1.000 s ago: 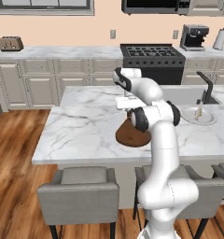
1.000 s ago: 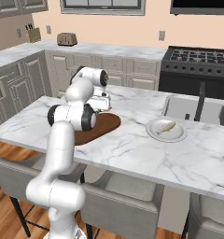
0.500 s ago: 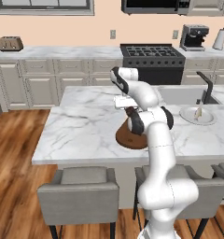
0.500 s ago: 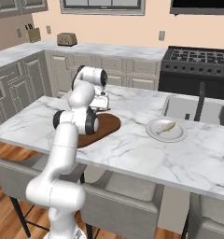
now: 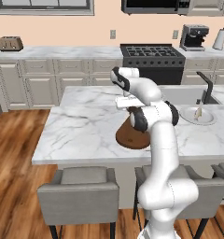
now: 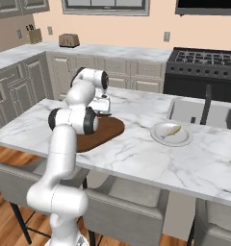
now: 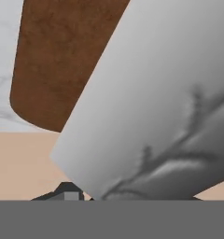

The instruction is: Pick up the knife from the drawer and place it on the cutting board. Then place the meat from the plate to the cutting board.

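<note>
The oval dark brown cutting board (image 5: pixel 129 137) (image 6: pixel 103 132) lies on the island's near side. My gripper (image 5: pixel 123 102) (image 6: pixel 102 104) hangs just above its far edge. In the hand view a broad grey blade, the knife (image 7: pixel 151 102), rises from between my fingertips (image 7: pixel 67 190) and covers much of the board (image 7: pixel 58 60) below; the jaws look shut on it. The pale meat (image 5: pixel 198 112) (image 6: pixel 171 130) lies on the round plate (image 5: pixel 208 120) (image 6: pixel 158 138), to the right of the board near the sink. The drawer is out of view.
A sink with a dark faucet (image 5: pixel 205 87) (image 6: pixel 207 104) is set into the island behind the plate. Grey stools (image 5: pixel 79 186) stand along the near side. The stove (image 5: pixel 152 56), a toaster (image 5: pixel 11 43) and a coffee machine (image 5: pixel 194 37) line the back counter.
My hand has shifted slightly. The board has slid slightly toward the near edge; the plate and meat have not moved.
</note>
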